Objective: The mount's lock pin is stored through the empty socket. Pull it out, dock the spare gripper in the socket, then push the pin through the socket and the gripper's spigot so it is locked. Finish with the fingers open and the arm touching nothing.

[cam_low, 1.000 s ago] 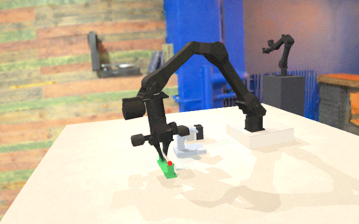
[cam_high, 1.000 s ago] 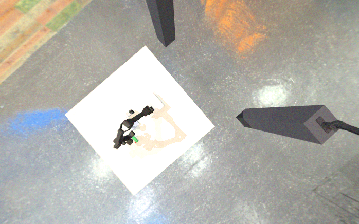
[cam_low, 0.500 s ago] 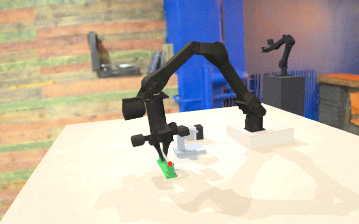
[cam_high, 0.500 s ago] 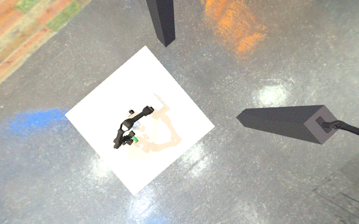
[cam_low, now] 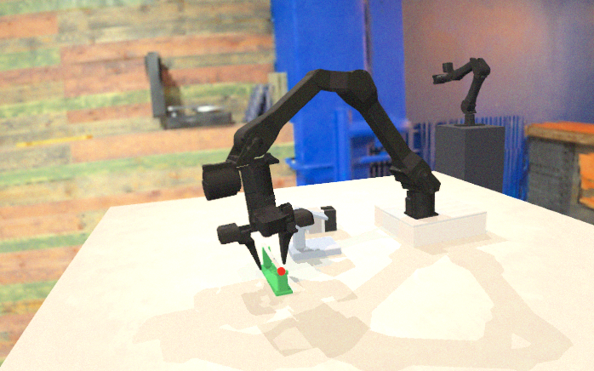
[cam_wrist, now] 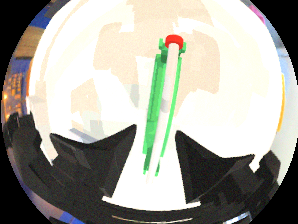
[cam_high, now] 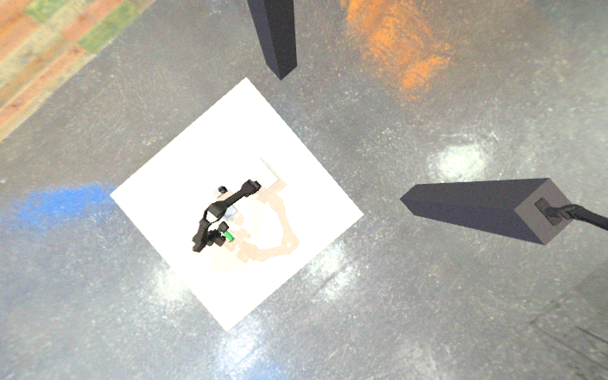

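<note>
A green cradle (cam_low: 281, 286) (cam_high: 230, 237) (cam_wrist: 153, 96) lies on the white table (cam_low: 151, 258). The pale lock pin (cam_wrist: 164, 106) with its red head (cam_low: 281, 271) (cam_wrist: 174, 40) rests along it. My gripper (cam_low: 271, 263) (cam_high: 218, 237) (cam_wrist: 153, 139) points down over the cradle's far end. It is open, with a finger on each side of the pin and a gap to both. The pale grey mount (cam_low: 314, 246) stands just behind. A small black block (cam_low: 329, 217) (cam_high: 222, 189), which looks like the spare gripper, stands beyond the mount. I cannot see the socket hole.
The arm's base (cam_low: 421, 202) sits on a pale plinth (cam_low: 451, 225) at the back right of the table. Dark pillars (cam_high: 485, 207) (cam_high: 273, 32) stand off the table, one (cam_low: 470, 151) carrying another arm.
</note>
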Motion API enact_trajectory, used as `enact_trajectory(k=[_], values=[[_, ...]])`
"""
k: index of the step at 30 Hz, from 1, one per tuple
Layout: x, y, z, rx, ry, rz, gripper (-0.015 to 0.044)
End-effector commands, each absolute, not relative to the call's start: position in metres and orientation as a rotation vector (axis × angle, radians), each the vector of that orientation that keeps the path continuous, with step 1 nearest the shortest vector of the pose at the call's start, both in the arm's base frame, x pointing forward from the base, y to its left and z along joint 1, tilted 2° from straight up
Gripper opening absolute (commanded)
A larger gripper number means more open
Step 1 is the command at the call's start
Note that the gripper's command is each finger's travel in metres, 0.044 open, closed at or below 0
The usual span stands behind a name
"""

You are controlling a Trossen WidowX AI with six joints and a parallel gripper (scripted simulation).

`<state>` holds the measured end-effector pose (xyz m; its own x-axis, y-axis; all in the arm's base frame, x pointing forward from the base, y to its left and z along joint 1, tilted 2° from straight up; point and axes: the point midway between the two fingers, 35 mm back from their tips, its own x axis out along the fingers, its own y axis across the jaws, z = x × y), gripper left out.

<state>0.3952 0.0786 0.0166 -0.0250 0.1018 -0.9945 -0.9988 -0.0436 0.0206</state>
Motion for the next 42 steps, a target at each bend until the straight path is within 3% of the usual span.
enact_trajectory(k=[1,6,42], values=[[0.396,0.079,0.017,-1.154,1.127,1.303,0.0315],[0.393,0.079,0.03,-1.15,1.136,1.309,0.044],[0.365,0.076,0.101,-1.1,1.236,1.389,0.044]])
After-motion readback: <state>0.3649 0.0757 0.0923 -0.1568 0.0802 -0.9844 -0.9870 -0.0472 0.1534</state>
